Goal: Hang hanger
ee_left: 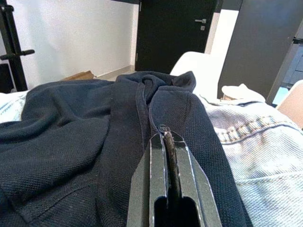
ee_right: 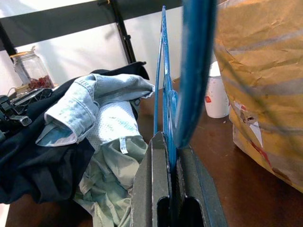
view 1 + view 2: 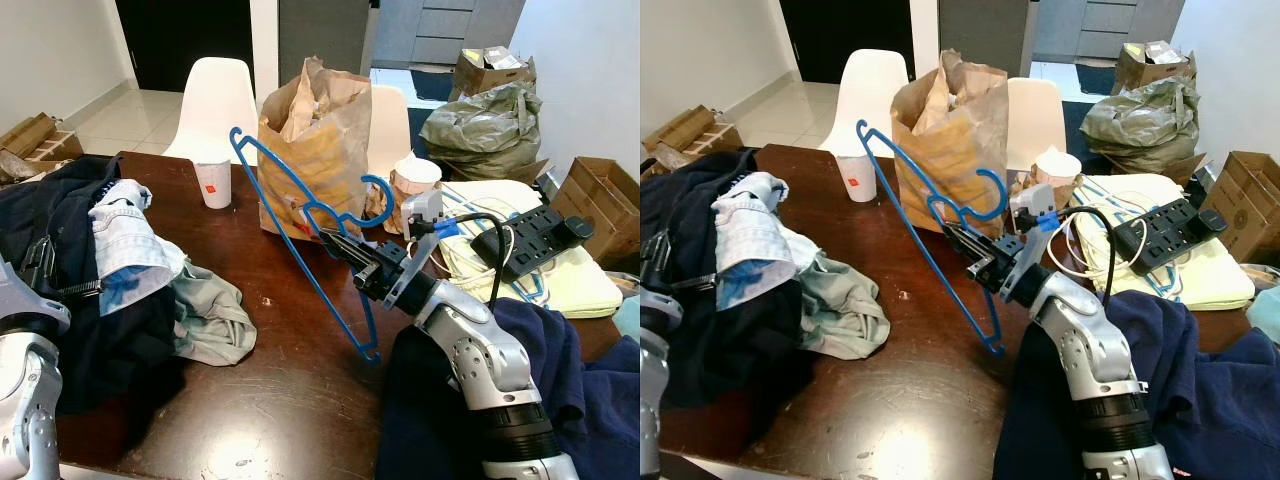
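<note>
The blue hanger point(image 3: 300, 215) is pinched between the closed fingers of the right gripper point(image 3: 335, 243), held up above the dark wooden table point(image 3: 290, 400). It is thin blue plastic, tilted, its hook point(image 3: 378, 193) curling just above the gripper and its long bar slanting down toward the robot.

Just behind the gripper stands a crumpled brown paper bag point(image 3: 318, 140), open at the top and stuffed with paper. A white paper cup point(image 3: 213, 182) stands well to the gripper's left; what it holds cannot be seen. Farther left lies a heap of clothes point(image 3: 120, 270). To the gripper's right lies a black power strip point(image 3: 535, 235) on a yellow cloth.

Bare tabletop lies open below and in front of the gripper.

The left gripper point(image 1: 168, 156) rests with its fingers pressed together on a navy shirt point(image 1: 85, 142).
</note>
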`<state>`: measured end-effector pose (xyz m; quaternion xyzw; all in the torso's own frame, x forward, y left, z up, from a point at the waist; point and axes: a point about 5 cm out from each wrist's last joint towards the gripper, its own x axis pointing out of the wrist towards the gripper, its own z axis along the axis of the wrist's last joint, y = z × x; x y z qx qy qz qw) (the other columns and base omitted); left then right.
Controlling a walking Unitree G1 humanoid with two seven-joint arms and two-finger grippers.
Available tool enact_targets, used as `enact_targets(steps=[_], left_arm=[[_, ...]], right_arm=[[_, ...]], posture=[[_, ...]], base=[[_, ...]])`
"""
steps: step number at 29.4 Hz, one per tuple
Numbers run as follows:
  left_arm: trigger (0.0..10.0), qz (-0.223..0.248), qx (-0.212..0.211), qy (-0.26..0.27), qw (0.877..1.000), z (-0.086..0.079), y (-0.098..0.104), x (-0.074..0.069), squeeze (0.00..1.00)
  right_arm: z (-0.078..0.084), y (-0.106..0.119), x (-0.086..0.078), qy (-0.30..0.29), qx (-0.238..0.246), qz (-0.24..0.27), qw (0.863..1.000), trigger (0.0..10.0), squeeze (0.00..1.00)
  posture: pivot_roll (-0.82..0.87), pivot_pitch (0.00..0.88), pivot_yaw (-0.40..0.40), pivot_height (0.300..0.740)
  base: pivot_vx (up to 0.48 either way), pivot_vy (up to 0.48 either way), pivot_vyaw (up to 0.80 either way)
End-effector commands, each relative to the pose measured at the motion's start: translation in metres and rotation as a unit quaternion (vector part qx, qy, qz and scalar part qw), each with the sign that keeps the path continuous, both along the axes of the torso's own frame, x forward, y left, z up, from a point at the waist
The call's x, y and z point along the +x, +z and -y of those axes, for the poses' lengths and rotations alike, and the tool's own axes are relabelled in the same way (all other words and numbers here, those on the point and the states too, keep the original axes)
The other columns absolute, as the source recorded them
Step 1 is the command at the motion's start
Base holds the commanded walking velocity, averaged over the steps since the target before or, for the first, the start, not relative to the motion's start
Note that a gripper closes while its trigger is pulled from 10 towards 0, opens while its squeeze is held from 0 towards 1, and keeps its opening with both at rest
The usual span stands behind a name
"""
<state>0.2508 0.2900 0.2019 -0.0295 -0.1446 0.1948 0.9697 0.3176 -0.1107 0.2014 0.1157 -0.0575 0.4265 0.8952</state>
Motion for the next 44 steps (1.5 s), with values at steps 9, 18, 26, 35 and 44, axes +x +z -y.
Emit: enact_targets(steps=[9,18,26,35,44], left_arm=[[4.7,-0.036,-0.013,-0.007,0.999,0.005,-0.014,0.001,0.00],[10.0,-0.024,-0.021,0.009,0.999,0.005,-0.010,-0.001,0.83],[10.0,-0.023,-0.028,0.041,0.998,-0.002,-0.012,-0.007,0.00],[10.0,0.050,-0.017,0.109,0.993,-0.020,0.010,-0.023,0.00],[10.0,0.024,-0.058,0.104,0.993,-0.023,-0.005,-0.021,0.00]], right_arm=[[-0.002,0.001,-0.001,0.007,-0.005,0.005,1.000,10.0,0.00],[-0.002,0.001,-0.002,0.008,-0.004,0.005,1.000,10.0,0.00],[-0.001,0.001,-0.002,0.007,-0.004,0.004,1.000,10.0,0.00],[0.000,0.000,-0.002,0.007,-0.004,0.002,1.000,10.0,0.00],[-0.001,0.000,-0.002,0.010,-0.003,0.002,1.000,10.0,0.00]], posture=[[-0.02,0.046,-0.021,0.740],[-0.02,0.048,-0.017,0.740],[-0.02,0.054,-0.018,0.740],[-0.02,0.056,-0.018,0.740],[-0.02,0.056,-0.021,0.740]], base=[[0.000,0.000,0.00],[0.000,0.000,0.00],[0.000,0.000,0.00],[0.000,0.000,0.00],[0.000,0.000,0.00]])
